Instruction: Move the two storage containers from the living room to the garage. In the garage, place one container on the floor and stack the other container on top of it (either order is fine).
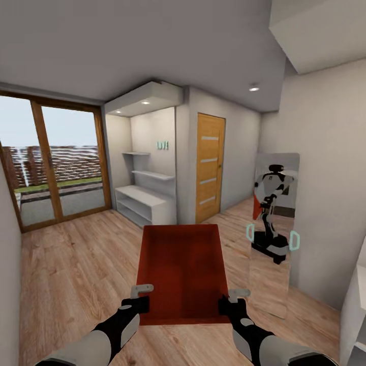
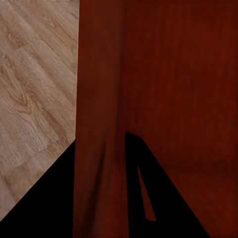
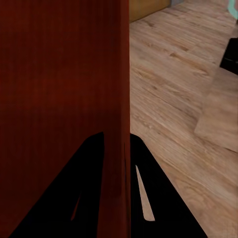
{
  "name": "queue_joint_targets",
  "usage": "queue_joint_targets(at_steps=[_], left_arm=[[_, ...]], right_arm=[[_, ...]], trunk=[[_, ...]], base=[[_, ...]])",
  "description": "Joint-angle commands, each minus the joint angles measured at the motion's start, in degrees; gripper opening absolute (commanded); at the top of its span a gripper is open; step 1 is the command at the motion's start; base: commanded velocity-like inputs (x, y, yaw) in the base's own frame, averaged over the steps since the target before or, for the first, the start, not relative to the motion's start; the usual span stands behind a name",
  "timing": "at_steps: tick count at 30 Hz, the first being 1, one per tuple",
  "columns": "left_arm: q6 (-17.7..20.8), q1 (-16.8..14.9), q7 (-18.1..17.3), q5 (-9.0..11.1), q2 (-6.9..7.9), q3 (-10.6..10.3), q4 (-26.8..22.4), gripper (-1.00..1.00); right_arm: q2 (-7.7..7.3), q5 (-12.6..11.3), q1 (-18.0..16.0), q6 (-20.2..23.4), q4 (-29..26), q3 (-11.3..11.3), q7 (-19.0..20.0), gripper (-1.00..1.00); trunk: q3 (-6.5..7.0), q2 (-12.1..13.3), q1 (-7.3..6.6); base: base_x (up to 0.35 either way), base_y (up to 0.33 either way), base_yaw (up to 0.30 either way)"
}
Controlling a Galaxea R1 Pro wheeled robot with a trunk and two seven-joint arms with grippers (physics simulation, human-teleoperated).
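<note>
Storage container [image 1: 183,269] near edge hides floor beneath it; its walls cover part of each gripper's fingers, left gripper [image 2: 106,198], right gripper [image 3: 116,193]. Mirror [image 1: 274,229] beyond right gripper: reflection small, robot plainly visible. Forearms cut off by the picture's edge.

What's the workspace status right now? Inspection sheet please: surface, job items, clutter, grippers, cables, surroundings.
Surface: light wood-plank floor; grey concrete paving outside the glass doors.
Job's things: one red-orange storage container, open top up, carried tilted in front of the robot, clear of the floor.
Clutter: nothing seen.
Grippers: left gripper clamps the container's left wall; right gripper clamps its right wall, a finger on each side of the wall in the wrist views.
Cables: nothing seen.
Surroundings: wooden door ahead, white shelving, wood-framed glass doors, floor mirror reflecting the robot.
</note>
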Motion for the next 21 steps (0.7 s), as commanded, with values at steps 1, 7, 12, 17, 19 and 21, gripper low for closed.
queue_joint_targets(at_steps=[1, 7, 12, 17, 19, 21], left_arm=[[-1.57, -0.05, 0.74, -0.69, 3.09, 3.03, -2.13, -1.0], [-1.57, -0.05, 0.74, -0.69, 3.09, 3.04, -2.13, -1.0], [-1.57, -0.05, 0.74, -0.69, 3.09, 3.04, -2.13, -1.0], [-1.57, -0.05, 0.74, -0.66, 3.09, 3.03, -2.13, -1.0], [-1.57, -0.05, 0.74, -0.66, 3.09, 3.03, -2.13, -1.0], [-1.55, -0.05, 0.74, -0.66, 3.09, 3.03, -2.13, -1.0]], right_arm=[[-0.01, -1.39, 0.02, -0.32, 0.33, -1.2, -0.03, -1.0], [-0.01, -1.39, 0.02, -0.32, 0.33, -1.2, -0.03, -1.0], [-0.01, -1.39, 0.02, -0.3, 0.33, -1.2, -0.03, -1.0], [-0.01, -1.39, 0.02, -0.25, 0.33, -1.2, -0.03, -1.0], [-0.01, -1.39, 0.02, -0.29, 0.33, -1.2, -0.03, -1.0], [-0.01, -1.39, 0.02, -0.31, 0.33, -1.2, -0.03, -1.0]], trunk=[[-0.01, -0.01, 0.04], [-0.01, -0.01, 0.04], [-0.01, -0.01, 0.04], [-0.01, -0.01, 0.04], [-0.01, -0.01, 0.04], [-0.01, -0.01, 0.04]], base=[[0.322, 0.0, 0.001], [0.322, 0.0, 0.0], [0.322, 0.0, 0.0], [0.322, 0.0, 0.0], [0.322, 0.0, 0.0], [0.322, 0.0, 0.0]])
